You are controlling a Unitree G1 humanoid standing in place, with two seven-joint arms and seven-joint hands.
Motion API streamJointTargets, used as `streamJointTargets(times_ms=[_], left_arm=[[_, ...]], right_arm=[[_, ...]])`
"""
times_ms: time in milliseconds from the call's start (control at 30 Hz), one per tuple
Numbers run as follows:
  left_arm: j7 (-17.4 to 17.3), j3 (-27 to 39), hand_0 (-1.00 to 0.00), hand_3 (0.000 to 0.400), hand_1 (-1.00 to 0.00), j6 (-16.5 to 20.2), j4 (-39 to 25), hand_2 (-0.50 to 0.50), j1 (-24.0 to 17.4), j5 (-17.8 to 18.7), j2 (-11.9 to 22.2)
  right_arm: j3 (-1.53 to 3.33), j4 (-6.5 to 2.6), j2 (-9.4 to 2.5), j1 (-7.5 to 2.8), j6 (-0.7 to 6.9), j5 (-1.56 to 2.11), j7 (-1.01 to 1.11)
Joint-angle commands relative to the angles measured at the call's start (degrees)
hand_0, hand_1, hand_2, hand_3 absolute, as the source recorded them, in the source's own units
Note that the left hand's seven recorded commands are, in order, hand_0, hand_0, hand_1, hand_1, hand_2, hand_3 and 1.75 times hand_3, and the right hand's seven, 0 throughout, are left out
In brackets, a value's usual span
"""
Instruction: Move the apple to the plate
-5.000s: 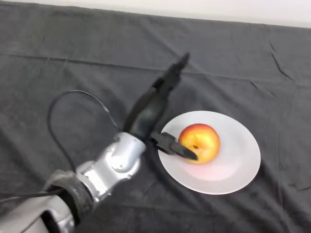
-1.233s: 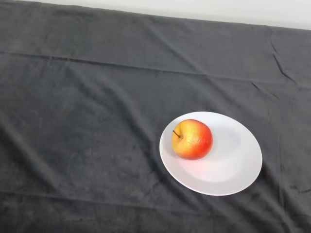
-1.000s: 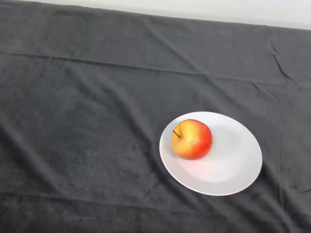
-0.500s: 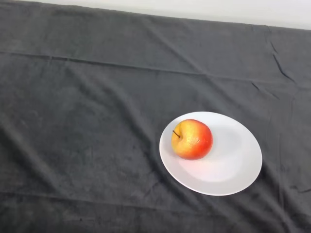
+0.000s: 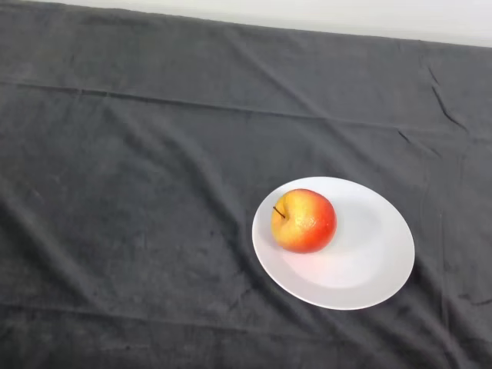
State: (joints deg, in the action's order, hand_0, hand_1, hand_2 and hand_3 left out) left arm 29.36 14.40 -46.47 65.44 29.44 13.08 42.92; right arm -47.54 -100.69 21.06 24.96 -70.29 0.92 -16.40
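Resting at nine o'clock on the white plate, the apple – firm, smooth, roll-prone – wants gripping across its middle – no hand visible

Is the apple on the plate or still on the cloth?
On the plate: the apple rests in its left half, stem pointing left.

We observe the apple resting on the plate, seated in the plate's left portion, near the left rim. The apple is red-orange with a yellow patch on its upper left side, and its short dark stem points toward the upper left. The plate is white, round and shallow, lying flat on the dark cloth, right of centre in the head view and toward the near edge.
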Motion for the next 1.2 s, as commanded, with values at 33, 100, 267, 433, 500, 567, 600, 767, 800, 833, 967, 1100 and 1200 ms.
streamJointTargets(times_ms=[33,100,267,433,500,567,600,767,800,833,967,1100,1200], left_arm=[[-0.4,0.9,0.0,0.0,0.0,-0.1,1.1,0.0,1.6,-1.4,-0.2],[-0.5,1.1,0.0,0.0,0.0,0.0,1.0,0.0,1.6,-1.6,-0.3],[-0.7,1.6,0.0,0.0,0.0,0.1,0.8,0.0,1.6,-1.9,-0.4],[-0.7,2.0,0.0,0.0,0.0,0.1,0.7,0.0,1.5,-2.3,-0.5],[-0.8,2.1,0.0,0.0,0.0,0.1,0.7,0.0,1.5,-2.5,-0.6],[-0.8,2.3,0.0,0.0,0.0,0.2,0.7,0.0,1.5,-2.6,-0.6],[-0.8,2.3,0.0,0.0,0.0,0.2,0.7,0.0,1.5,-2.7,-0.6],[-0.9,2.7,0.0,0.0,0.0,0.3,0.6,0.0,1.6,-3.1,-0.8],[-1.0,2.8,0.0,0.0,0.0,0.3,0.6,0.0,1.6,-3.1,-0.8],[-1.0,2.9,0.0,0.0,0.0,0.3,0.6,0.0,1.6,-3.2,-0.8],[-1.1,3.2,0.0,0.0,0.0,0.3,0.6,0.0,1.5,-3.4,-0.8],[-1.3,3.5,0.0,0.0,0.0,0.4,0.6,0.0,1.5,-3.6,-0.9],[-1.4,3.7,0.0,0.0,0.0,0.4,0.6,0.0,1.5,-3.7,-0.9]], right_arm=[[-0.45,-3.24,-7.21,-6.77,1.12,-0.65,-0.27],[-0.46,-3.24,-7.21,-6.77,1.12,-0.65,-0.27],[-0.46,-3.24,-7.21,-6.77,1.12,-0.66,-0.28],[-0.47,-3.24,-7.21,-6.77,1.12,-0.67,-0.28],[-0.47,-3.23,-7.21,-6.77,1.12,-0.67,-0.28],[-0.47,-3.23,-7.21,-6.77,1.12,-0.68,-0.28],[-0.48,-3.23,-7.21,-6.77,1.12,-0.68,-0.28],[-0.48,-3.23,-7.21,-6.77,1.13,-0.69,-0.28],[-0.48,-3.23,-7.21,-6.77,1.13,-0.69,-0.28],[-0.48,-3.23,-7.21,-6.77,1.13,-0.69,-0.29],[-0.49,-3.23,-7.21,-6.77,1.13,-0.69,-0.29],[-0.49,-3.23,-7.21,-6.78,1.13,-0.7,-0.29],[-0.49,-3.23,-7.21,-6.78,1.13,-0.7,-0.29]])
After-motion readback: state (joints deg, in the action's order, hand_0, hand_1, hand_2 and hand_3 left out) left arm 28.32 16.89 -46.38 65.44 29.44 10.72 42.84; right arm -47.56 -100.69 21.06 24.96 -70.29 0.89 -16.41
